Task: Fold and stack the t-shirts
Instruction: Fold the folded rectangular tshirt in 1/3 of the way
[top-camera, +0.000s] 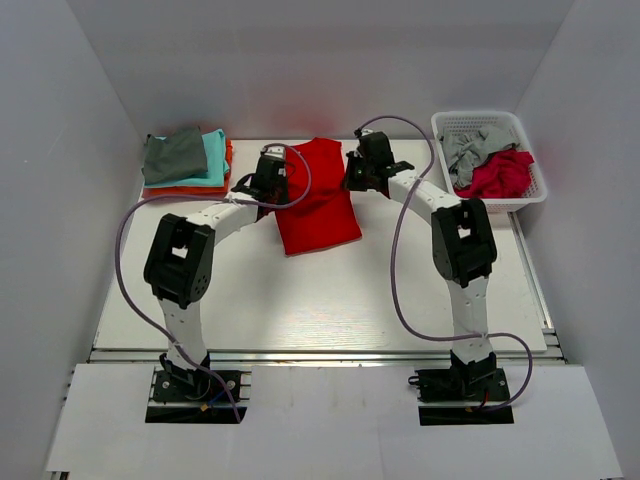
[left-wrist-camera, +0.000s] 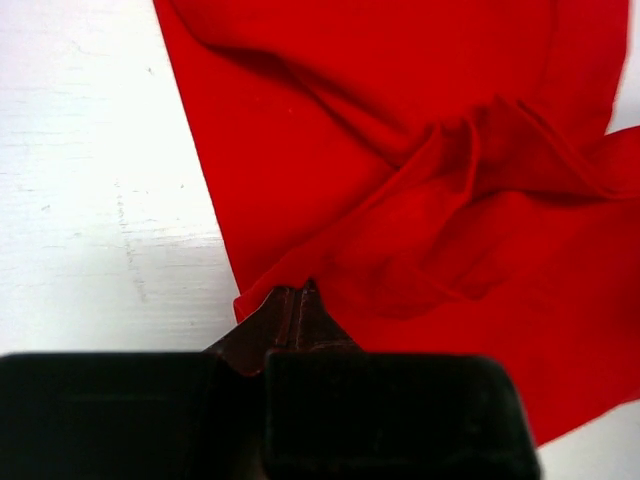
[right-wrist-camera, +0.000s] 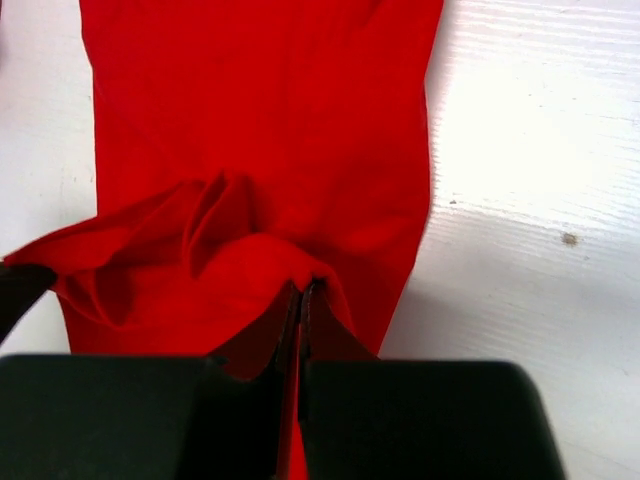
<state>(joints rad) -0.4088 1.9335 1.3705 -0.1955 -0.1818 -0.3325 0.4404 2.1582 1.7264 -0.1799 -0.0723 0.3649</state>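
White tabletop (top-camera: 320, 300) lay below my cameras. I saw the red t-shirt (top-camera: 318, 205) lying in the middle near the back. My left tool (left-wrist-camera: 300, 295) was clenched on its edge, and my right tool (right-wrist-camera: 303, 292) pinched the other edge. Folded shirts (top-camera: 188, 160) sat back left. A basket (top-camera: 500, 203) back right held maybe two more.
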